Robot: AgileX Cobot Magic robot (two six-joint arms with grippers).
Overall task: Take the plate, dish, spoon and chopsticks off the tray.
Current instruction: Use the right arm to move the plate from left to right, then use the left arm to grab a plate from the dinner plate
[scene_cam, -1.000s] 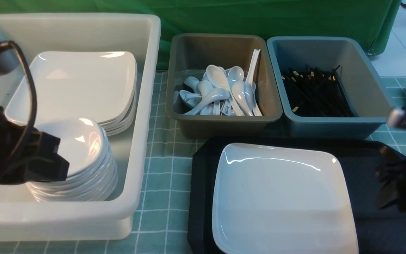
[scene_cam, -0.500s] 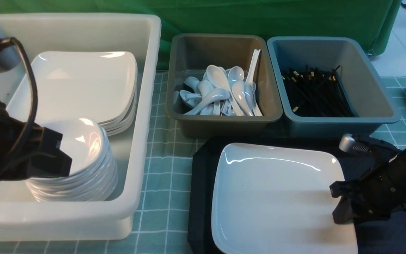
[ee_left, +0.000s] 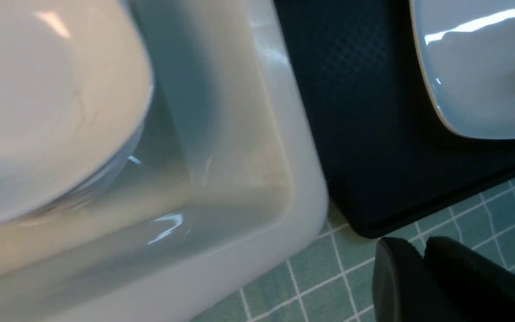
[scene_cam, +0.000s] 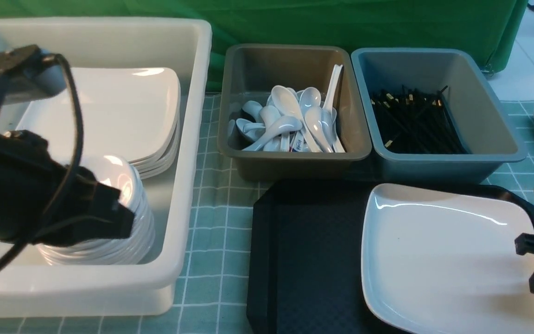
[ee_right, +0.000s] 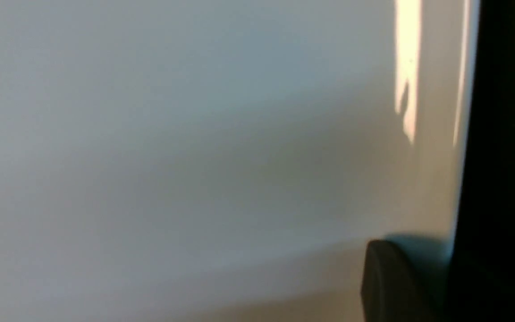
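Bright, even overhead light fills the front view, drawing a curved glare streak on the plate (scene_cam: 443, 260) near its 12 o'clock edge and casting only soft shadows. The left wrist view is smeared over the white tub (ee_left: 257, 134). The right wrist view is wholly out of focus, with one warm glare stripe at 2 o'clock.

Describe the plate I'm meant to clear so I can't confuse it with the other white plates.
Find the black tray at the front, just in front of the spoon bin and the chopstick bin. On its right half lies one large white square plate. Unlike the stacked plates in the white tub on the left, it lies alone, on black.
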